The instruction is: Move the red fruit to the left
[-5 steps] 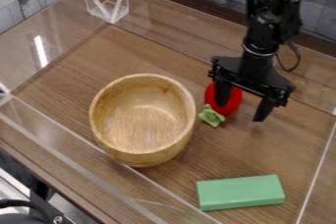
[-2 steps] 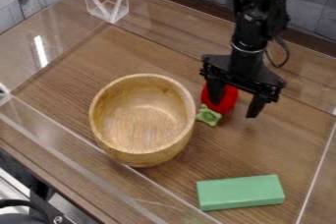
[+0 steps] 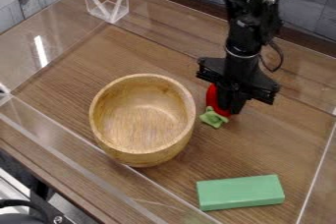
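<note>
The red fruit (image 3: 217, 104) is a small glossy red strawberry with a light green cap (image 3: 210, 119), lying on the wooden table just right of the wooden bowl (image 3: 141, 119). My black gripper (image 3: 231, 102) points straight down over it, and its fingers have come together around the strawberry's upper part. Most of the red body is hidden behind the fingers; the green cap sticks out at the lower left.
A flat green rectangular block (image 3: 242, 191) lies near the front right. Clear plastic walls (image 3: 53, 46) enclose the table, with a clear folded stand (image 3: 106, 5) at the back left. Bare wood lies left of and behind the bowl.
The gripper's fingers, spread wide on both sides of the strawberry before, have closed on it. The arm has shifted slightly left.
</note>
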`<state>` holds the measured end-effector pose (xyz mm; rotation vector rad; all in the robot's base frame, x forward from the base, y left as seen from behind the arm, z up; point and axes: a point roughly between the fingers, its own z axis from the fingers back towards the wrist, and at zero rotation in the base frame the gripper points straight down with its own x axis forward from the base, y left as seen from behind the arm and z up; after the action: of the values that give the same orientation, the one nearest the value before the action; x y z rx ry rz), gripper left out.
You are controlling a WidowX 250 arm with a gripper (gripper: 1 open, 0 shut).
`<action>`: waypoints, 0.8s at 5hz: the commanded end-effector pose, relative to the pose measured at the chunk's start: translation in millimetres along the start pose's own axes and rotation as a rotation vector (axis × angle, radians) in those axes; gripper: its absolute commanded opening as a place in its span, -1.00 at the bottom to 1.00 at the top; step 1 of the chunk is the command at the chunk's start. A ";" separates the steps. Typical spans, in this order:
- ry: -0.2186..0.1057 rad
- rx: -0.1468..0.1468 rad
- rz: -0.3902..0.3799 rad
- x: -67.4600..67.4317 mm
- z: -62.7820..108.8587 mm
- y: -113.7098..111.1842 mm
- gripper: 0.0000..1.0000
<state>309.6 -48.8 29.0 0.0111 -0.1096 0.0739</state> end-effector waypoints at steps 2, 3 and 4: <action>-0.067 -0.047 0.029 7.9 50.4 25.7 -1.00; -0.104 -0.061 0.065 16.0 74.2 48.6 -1.00; -0.125 -0.070 0.108 23.9 89.1 79.1 -1.00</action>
<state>308.5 30.9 95.3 -0.0638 -0.1498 0.1953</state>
